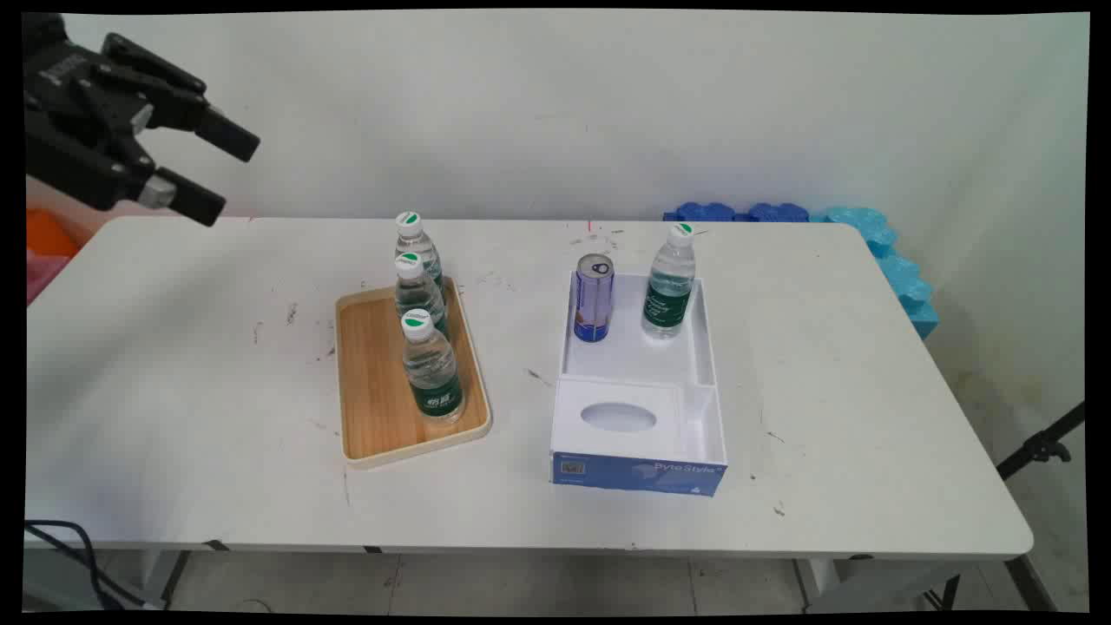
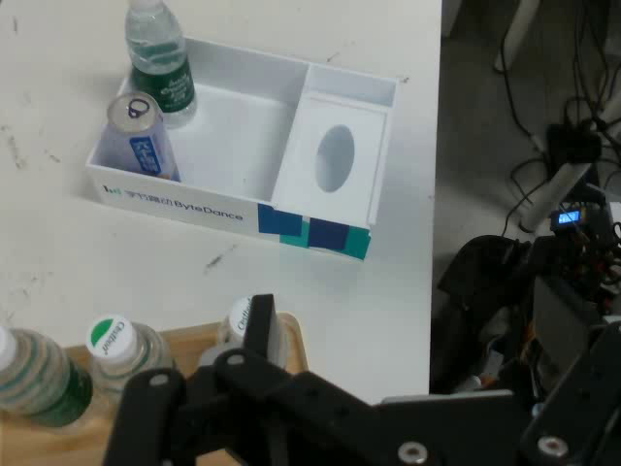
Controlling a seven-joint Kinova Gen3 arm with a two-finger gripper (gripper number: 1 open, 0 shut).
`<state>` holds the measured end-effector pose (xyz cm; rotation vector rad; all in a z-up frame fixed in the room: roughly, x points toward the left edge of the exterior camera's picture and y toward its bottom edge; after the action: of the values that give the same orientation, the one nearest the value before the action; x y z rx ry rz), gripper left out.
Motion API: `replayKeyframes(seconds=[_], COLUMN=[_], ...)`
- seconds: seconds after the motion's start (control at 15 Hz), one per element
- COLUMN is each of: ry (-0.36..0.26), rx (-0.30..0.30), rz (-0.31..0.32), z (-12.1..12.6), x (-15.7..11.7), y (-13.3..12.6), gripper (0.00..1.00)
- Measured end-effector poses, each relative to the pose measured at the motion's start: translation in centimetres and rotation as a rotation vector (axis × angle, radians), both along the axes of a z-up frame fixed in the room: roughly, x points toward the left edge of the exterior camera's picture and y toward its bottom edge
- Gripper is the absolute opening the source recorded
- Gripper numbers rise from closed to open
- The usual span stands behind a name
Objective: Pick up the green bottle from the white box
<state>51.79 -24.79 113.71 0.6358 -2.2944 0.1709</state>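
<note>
My black gripper [image 1: 219,174] hangs open and empty high over the table's far left corner, well away from everything. Three clear water bottles with green labels stand in a row on a wooden tray [image 1: 373,382]: the far one [image 1: 410,247], the middle one [image 1: 418,291] and the near one [image 1: 430,369]. To the right sits a white box [image 1: 707,347] with a blue front. It holds a purple can [image 1: 594,298], a fourth bottle [image 1: 669,282] and a white insert with an oval hole [image 1: 618,417]. The hand view shows the box [image 2: 175,199], the can [image 2: 143,136] and the tray's bottles [image 2: 121,349] beyond one finger [image 2: 260,330].
Blue foam pieces [image 1: 868,234] lie past the table's far right corner. Orange and pink things [image 1: 48,239] show at the left edge. A black stand leg [image 1: 1041,447] reaches in at the right. Dark equipment and cables [image 2: 553,291] sit on the floor off the table's edge.
</note>
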Motion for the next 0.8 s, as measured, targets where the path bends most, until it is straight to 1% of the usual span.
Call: replayKeyframes(seconds=[0.13, 0.4, 0.6, 0.8], ry=[-0.001, -0.024, -0.036, -0.061], rx=[-0.009, -0.028, -0.046, -0.061], rz=[0.009, 0.038, 0.073, 0.104], z=[0.2, 0.1, -0.4, -1.7], x=[-0.6, -3.0, -6.4, -10.0], y=[-0.6, -3.3, -6.7, -10.6], gripper=[1.0, 1.0, 1.0, 1.0])
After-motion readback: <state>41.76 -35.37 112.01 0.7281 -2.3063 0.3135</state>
